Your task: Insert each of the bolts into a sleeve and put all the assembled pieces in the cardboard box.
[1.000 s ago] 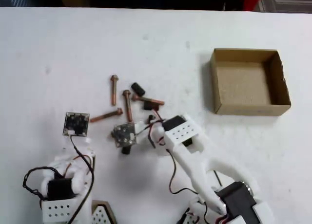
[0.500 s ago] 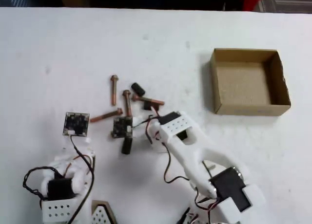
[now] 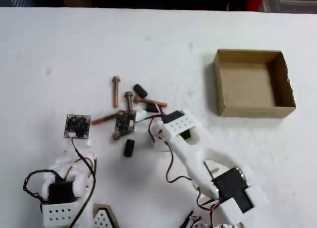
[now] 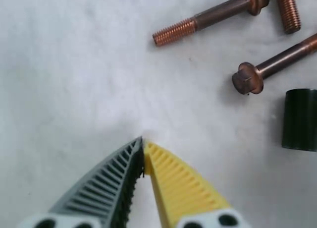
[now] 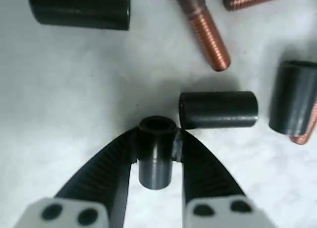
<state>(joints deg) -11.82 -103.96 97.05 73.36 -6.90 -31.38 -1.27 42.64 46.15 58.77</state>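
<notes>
Lower left in the high view, the left gripper (image 4: 142,144) has its fingers pressed together. Near centre, the right gripper (image 5: 156,134) clamps a black sleeve (image 5: 155,156) among copper bolts (image 3: 116,91). The cardboard box (image 3: 255,110) sits upper right.

3 copper bolts (image 4: 210,17) and 1 black sleeve (image 4: 300,120) lie near the closed left pincer (image 4: 143,142).

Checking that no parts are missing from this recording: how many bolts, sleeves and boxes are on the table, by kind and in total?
Copper-coloured metal bolts: 5
Black cylindrical sleeves: 5
Brown open cardboard box: 1
Total: 11
</notes>
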